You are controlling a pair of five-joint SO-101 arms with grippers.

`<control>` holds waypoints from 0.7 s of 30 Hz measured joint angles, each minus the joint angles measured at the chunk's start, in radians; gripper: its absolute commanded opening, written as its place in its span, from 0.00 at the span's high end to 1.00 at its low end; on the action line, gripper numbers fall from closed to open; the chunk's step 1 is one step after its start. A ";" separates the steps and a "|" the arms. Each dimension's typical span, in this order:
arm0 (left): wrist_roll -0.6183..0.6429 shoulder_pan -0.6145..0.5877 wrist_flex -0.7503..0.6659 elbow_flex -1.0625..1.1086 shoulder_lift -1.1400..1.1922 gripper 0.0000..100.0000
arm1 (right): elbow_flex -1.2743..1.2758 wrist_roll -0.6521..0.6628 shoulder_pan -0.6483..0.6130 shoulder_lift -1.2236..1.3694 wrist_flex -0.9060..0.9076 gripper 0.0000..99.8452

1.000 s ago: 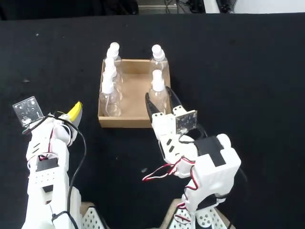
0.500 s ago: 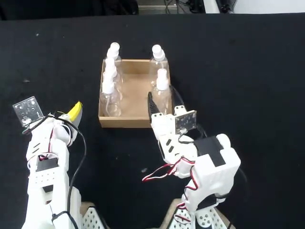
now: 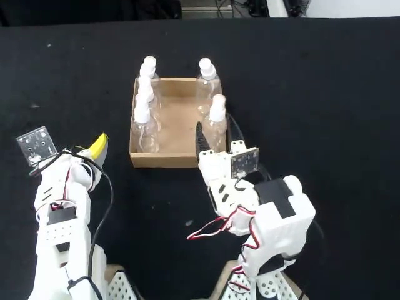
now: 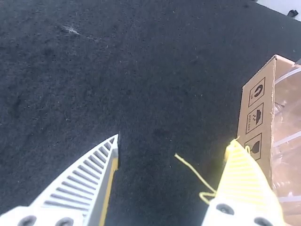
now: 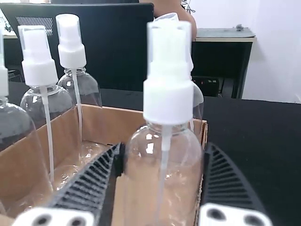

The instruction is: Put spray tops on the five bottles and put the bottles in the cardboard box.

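Several clear bottles with white spray tops stand in the cardboard box [image 3: 162, 160]: three along its left wall [image 3: 143, 119] and one at the far right corner [image 3: 207, 74]. My right gripper [image 3: 216, 137] is opening around a fifth spray-topped bottle [image 3: 216, 122] at the box's near right side. In the right wrist view that bottle [image 5: 164, 155] sits between the black fingers [image 5: 89, 181], its base hidden. My left gripper [image 3: 99, 147] rests left of the box, open over bare table [image 4: 171, 160], with the box wall [image 4: 256, 113] beside its yellow finger.
The table is covered in black cloth [image 3: 312, 94], with free room all around the box. In the right wrist view one other bottle stands behind the one between the fingers and three to the left, and a dark panel and desk lie beyond the table.
The right gripper's fingers have opened around the bottle. The bottle's top has shifted right, toward the box's right wall. The left arm has not moved.
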 measured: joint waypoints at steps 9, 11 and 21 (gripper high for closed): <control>0.000 0.000 0.000 0.000 0.000 0.69 | 0.003 0.006 -0.028 0.000 0.038 0.69; 0.000 0.000 0.000 0.000 0.000 0.69 | 0.003 0.006 -0.029 0.000 0.038 0.69; 0.000 0.000 0.000 0.000 0.000 0.69 | 0.037 0.006 -0.029 0.000 -0.023 0.69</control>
